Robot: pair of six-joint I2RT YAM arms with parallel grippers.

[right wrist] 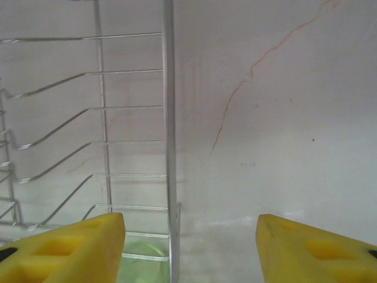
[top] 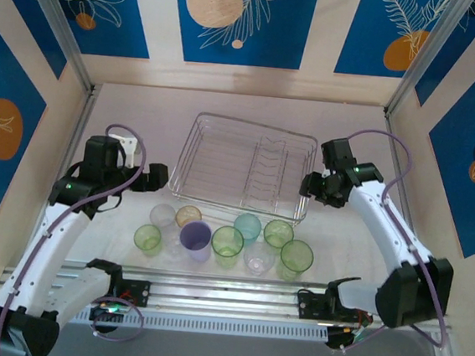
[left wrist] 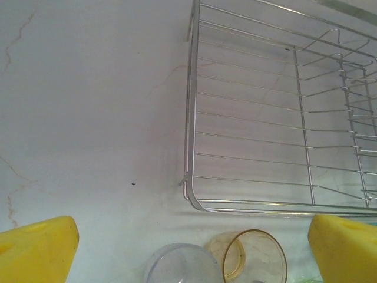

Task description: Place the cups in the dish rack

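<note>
The silvery wire dish rack sits mid-table with nothing in it. Several cups stand in two rows in front of it: clear, amber, teal, lilac and green ones such as. My left gripper hovers open at the rack's near-left corner. In the left wrist view, the amber cup and a clear cup lie below the open left gripper. My right gripper is open beside the rack's right side. The right wrist view shows the right gripper straddling the rack's side wire, with a green cup seen through it.
Side walls close in the white table on the left, right and back. A metal rail runs along the near edge just in front of the cups. Bare tabletop lies left of the rack and right of it.
</note>
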